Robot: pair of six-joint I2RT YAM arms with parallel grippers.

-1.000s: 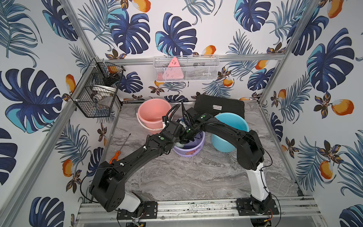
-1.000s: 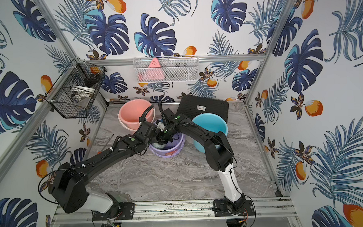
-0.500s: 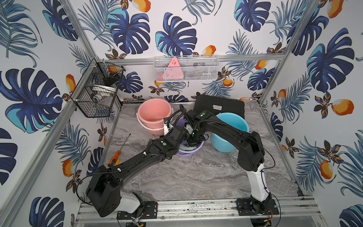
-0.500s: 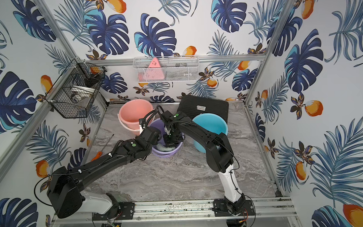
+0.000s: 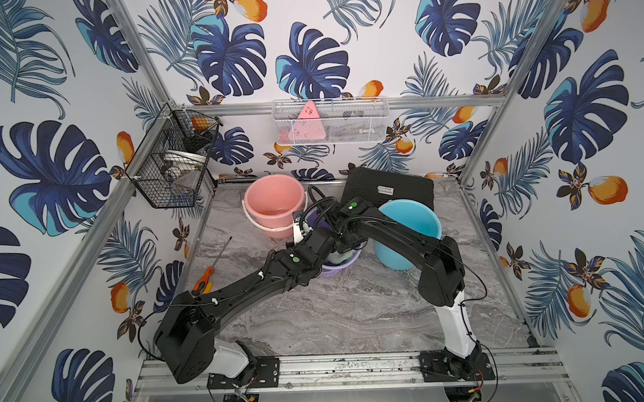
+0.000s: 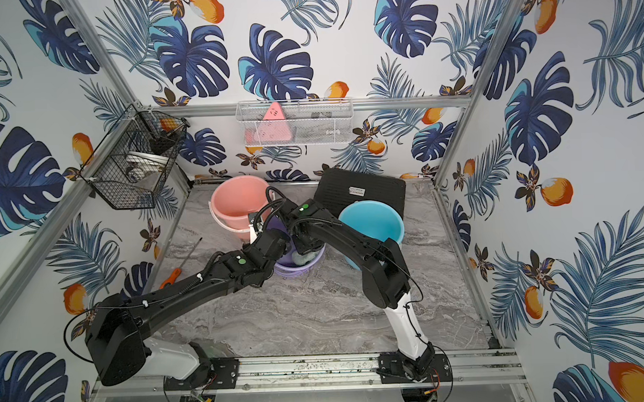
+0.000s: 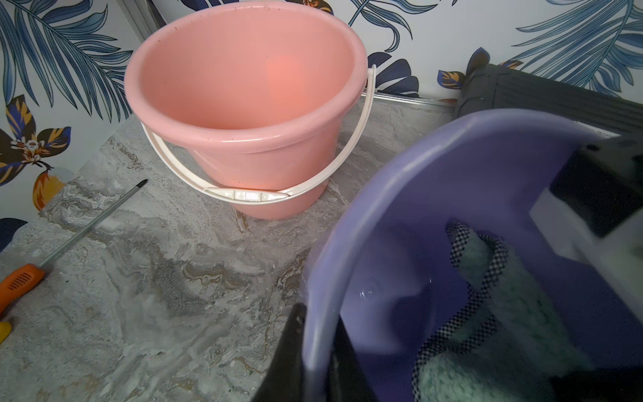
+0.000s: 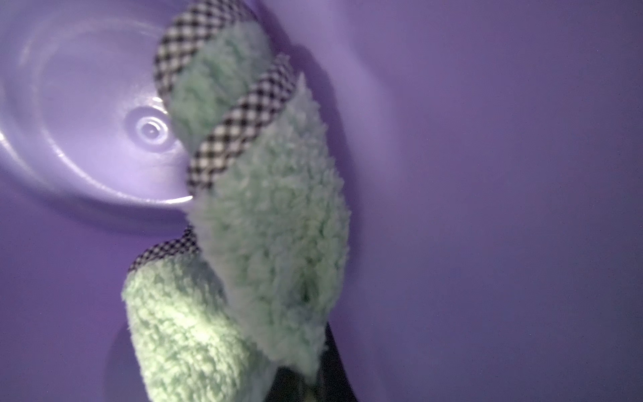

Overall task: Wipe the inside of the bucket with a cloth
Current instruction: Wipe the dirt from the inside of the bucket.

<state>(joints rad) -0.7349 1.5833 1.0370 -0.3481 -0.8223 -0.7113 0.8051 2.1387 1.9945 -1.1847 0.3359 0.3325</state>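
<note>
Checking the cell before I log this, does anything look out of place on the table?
Only the orange-handled screwdriver and a yellow-handled tool lying loose on the marble tabletop, left of the purple bucket; they have no part in wiping. No spill or damage shows.

White wallpaper printed with navy palm leaves and orange fruit (image 5: 308, 62) covers all three walls, which are framed by silver aluminium posts (image 5: 144, 57). A grey marbled surface (image 5: 354, 311) spreads beneath the left end effector (image 7: 318, 362). Beyond it, a white mesh metal shelf (image 5: 362, 123) hangs on the back wall. To its left hangs a black wire basket (image 5: 165, 181). The light is bright and even.
</note>
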